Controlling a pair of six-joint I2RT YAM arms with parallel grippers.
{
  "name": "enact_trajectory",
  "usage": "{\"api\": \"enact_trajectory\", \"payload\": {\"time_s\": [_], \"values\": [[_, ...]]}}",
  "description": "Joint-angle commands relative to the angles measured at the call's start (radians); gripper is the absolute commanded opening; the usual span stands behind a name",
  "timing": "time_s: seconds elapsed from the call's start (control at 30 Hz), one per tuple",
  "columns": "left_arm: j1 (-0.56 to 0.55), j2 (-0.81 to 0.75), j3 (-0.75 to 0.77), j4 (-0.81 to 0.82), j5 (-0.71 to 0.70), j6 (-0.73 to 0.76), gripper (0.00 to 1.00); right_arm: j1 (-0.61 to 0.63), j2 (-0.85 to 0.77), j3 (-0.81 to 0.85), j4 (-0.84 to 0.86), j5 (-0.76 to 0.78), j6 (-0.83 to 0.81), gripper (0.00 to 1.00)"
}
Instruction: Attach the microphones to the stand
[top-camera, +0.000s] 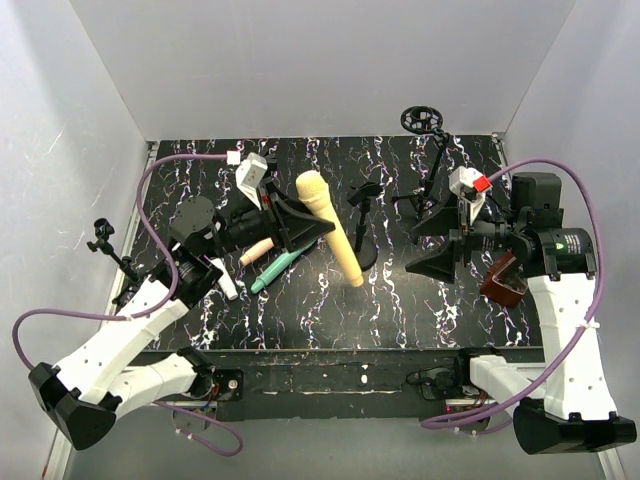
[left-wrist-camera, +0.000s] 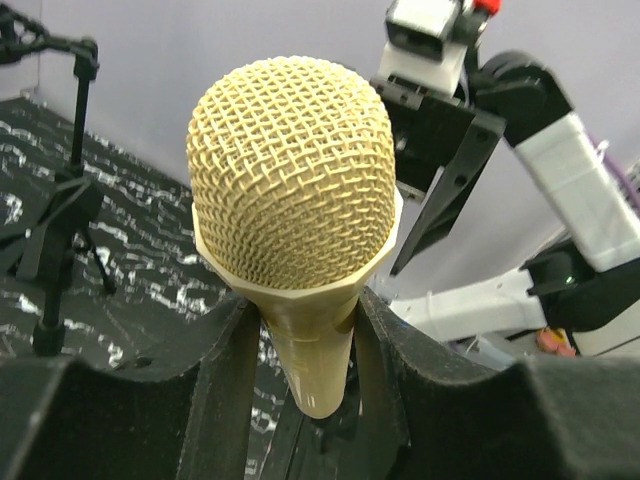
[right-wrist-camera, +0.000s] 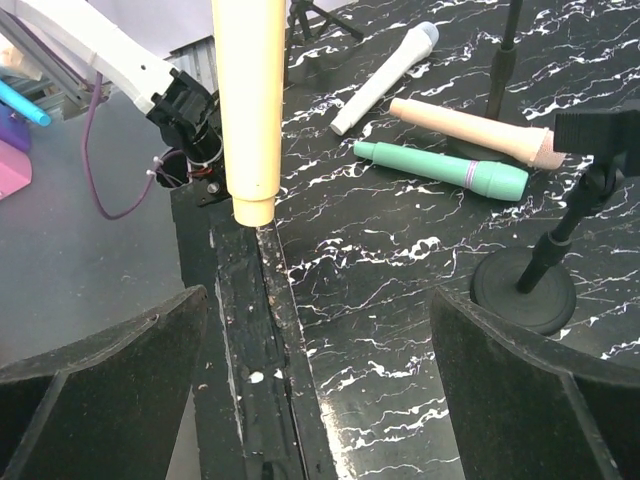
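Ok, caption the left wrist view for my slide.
Left gripper clamps the yellow-tan microphone by its handle, mesh head filling the frame, with a black tripod microphone stand behind at left.

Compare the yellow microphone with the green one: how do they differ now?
Colour: the yellow microphone is yellow-tan, the green microphone teal. State: the yellow microphone is gripped below its head by the left tool, off the table; the green microphone lies flat on the table. Both are slim handheld shapes.

table (top-camera: 400, 312): black marbled top | maroon object (top-camera: 503, 282) (near right edge)
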Motion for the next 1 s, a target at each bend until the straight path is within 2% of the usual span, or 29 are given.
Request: {"api": "enact_trajectory", "payload": {"time_s": [0.0, 0.27, 0.6, 0.97], "values": [[0.002, -0.068, -0.044, -0.121, 0.052, 0.102, 0.00, -0.040, -0.026, -0.021, -0.050, -0.064, -0.093, 0.98], [0.002, -0.202, -0.190, -0.160, 0.025, 0.135, 0.00, -0.133, -0.050, -0.057, -0.061, -0.059, -0.130, 0.98], [0.002, -0.299, -0.290, -0.247, -0.029, 0.242, 0.00, -0.210, -0.038, -0.035, -0.055, -0.005, -0.162, 0.98], [0.002, -0.319, -0.349, -0.278, -0.052, 0.308, 0.00, -0.282, -0.010, -0.073, 0.131, 0.108, -0.038, 0.95]]}}
